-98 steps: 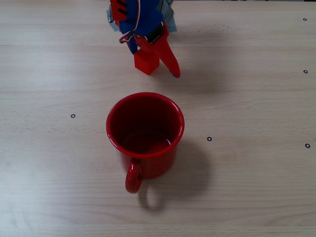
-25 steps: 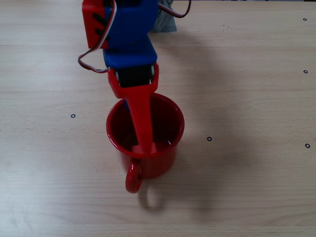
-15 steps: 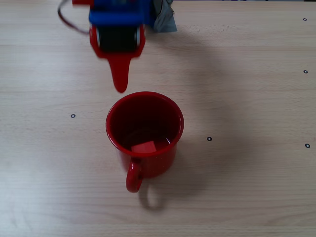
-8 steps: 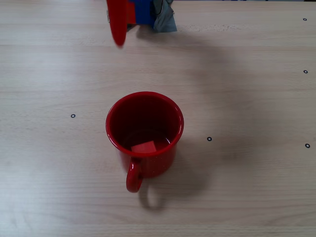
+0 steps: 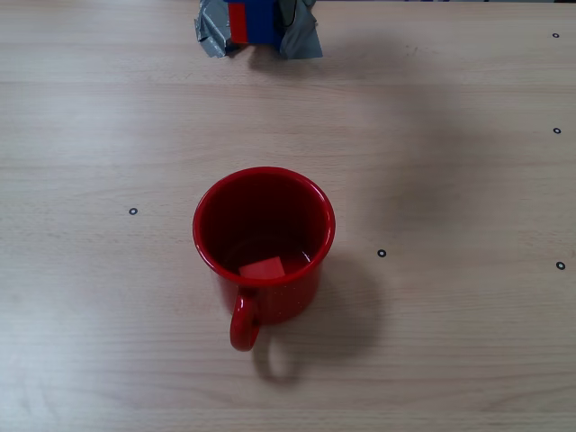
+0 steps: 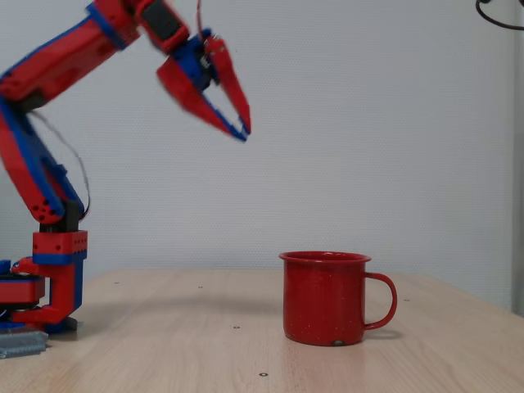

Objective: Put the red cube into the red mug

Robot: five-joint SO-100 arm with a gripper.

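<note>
The small bright red cube (image 5: 263, 267) lies inside the glossy red enamel mug (image 5: 263, 236) on the pale wooden desk (image 5: 450, 180); the red-and-blue two-finger tool (image 6: 233, 110) hangs high above, fingers slightly parted, empty; task apparently complete

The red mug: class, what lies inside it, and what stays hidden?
Inside the red mug the red cube rests on the bottom, near the handle side. The wall there covers the cube's lower part.

I see a pale wood-grain table (image 5: 450, 180) carrying the red mug (image 5: 270, 297), upright, handle toward the camera; grey tape (image 5: 301, 36) sits at its far edge, small black dots (image 5: 382, 253) mark it.
</note>
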